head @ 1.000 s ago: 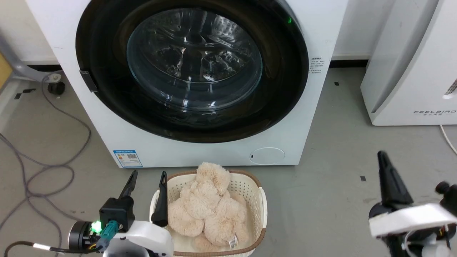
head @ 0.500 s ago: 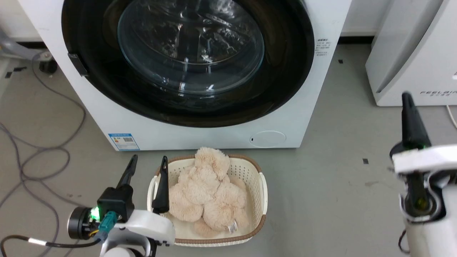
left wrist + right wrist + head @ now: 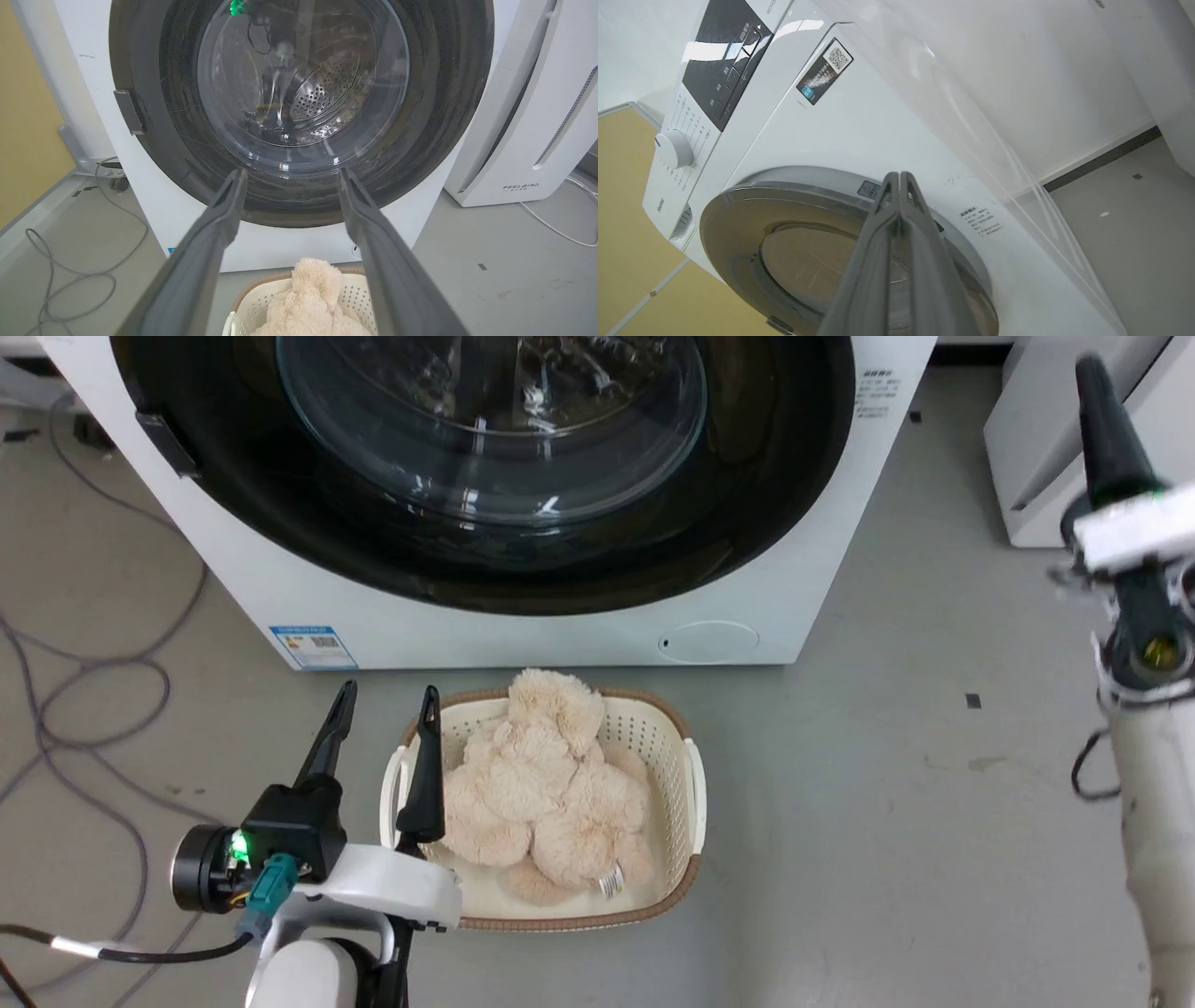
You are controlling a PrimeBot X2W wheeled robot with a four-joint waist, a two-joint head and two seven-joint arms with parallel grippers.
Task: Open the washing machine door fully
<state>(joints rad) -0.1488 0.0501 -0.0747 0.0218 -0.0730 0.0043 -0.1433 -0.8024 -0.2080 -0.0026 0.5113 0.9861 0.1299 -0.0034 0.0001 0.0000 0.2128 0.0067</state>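
The white washing machine [image 3: 560,625] stands ahead, and its door [image 3: 485,551], a glossy black ring around a clear glass bowl, lies flat against the front. A small grey latch tab [image 3: 128,112] sits on the door's left rim. My left gripper [image 3: 388,691] is open at the lower left, short of the machine, with nothing between its fingers [image 3: 224,219]. My right gripper [image 3: 1090,373] is raised at the far right, off the machine's right side. In the right wrist view the right gripper [image 3: 899,176] is shut and empty, pointing at the door [image 3: 738,219] from the side.
A cream basket [image 3: 695,793] with a beige plush toy [image 3: 541,793] sits on the floor just in front of the machine, beside my left fingers. A white FEELBIRD appliance [image 3: 528,140] stands to the right. Grey cables [image 3: 93,663] trail on the floor at left.
The head camera has tilted, shifting the whole scene up the picture. My right gripper has risen from the lower right to the upper right. The left gripper has moved slightly, staying about level.
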